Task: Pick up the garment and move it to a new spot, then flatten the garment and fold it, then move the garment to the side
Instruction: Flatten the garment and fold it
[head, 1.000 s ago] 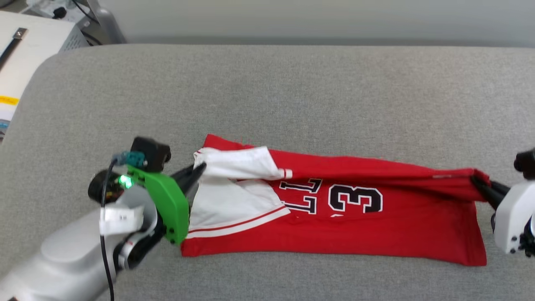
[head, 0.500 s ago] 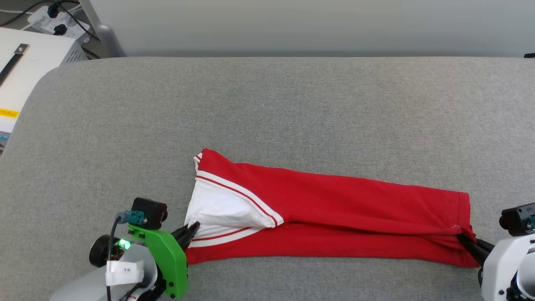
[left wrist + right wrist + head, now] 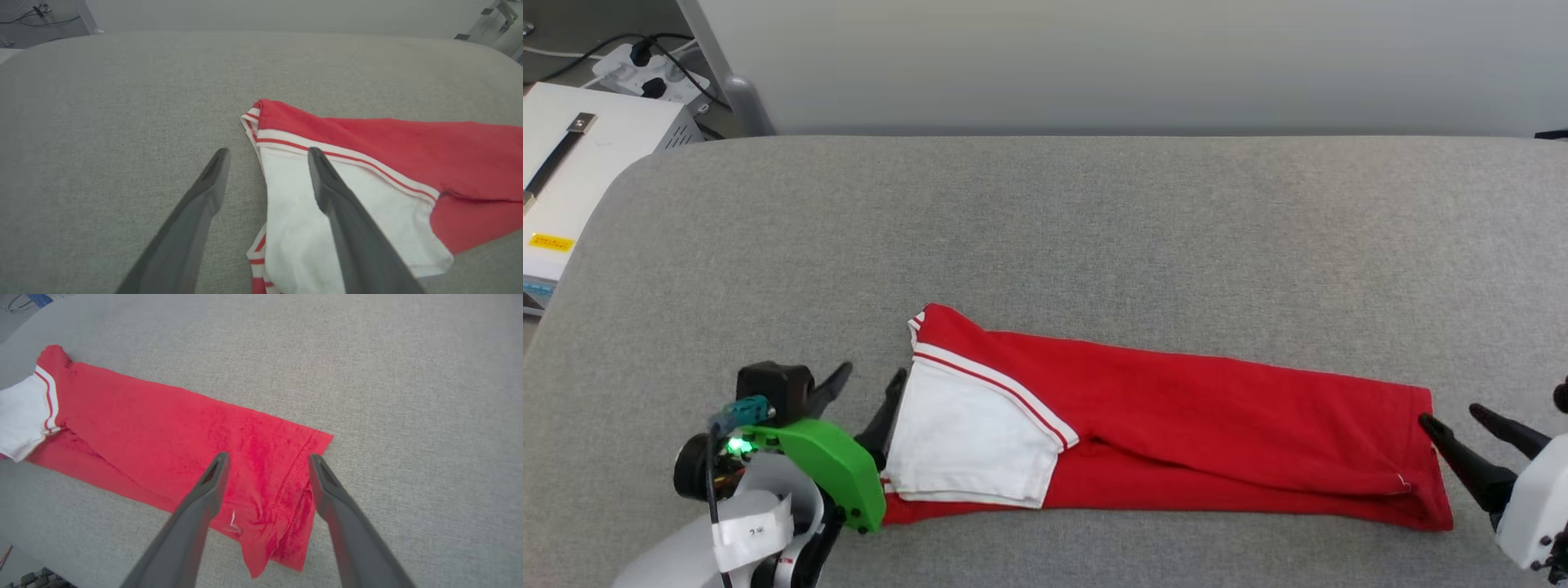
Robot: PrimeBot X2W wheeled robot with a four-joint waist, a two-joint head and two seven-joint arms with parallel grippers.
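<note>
The grey padded surface [image 3: 1045, 229] now carries the shirt [image 3: 1176, 425] folded lengthwise in a long band. The left gripper [image 3: 872, 371] and right gripper [image 3: 1451, 415] have just released its ends and stand wide open, empty. This fold seems finished.

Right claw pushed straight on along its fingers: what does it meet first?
Likely the garment at its hem corner, between the fingers of the right claw; then the grey cushion. Height above the cloth is unclear.
</note>
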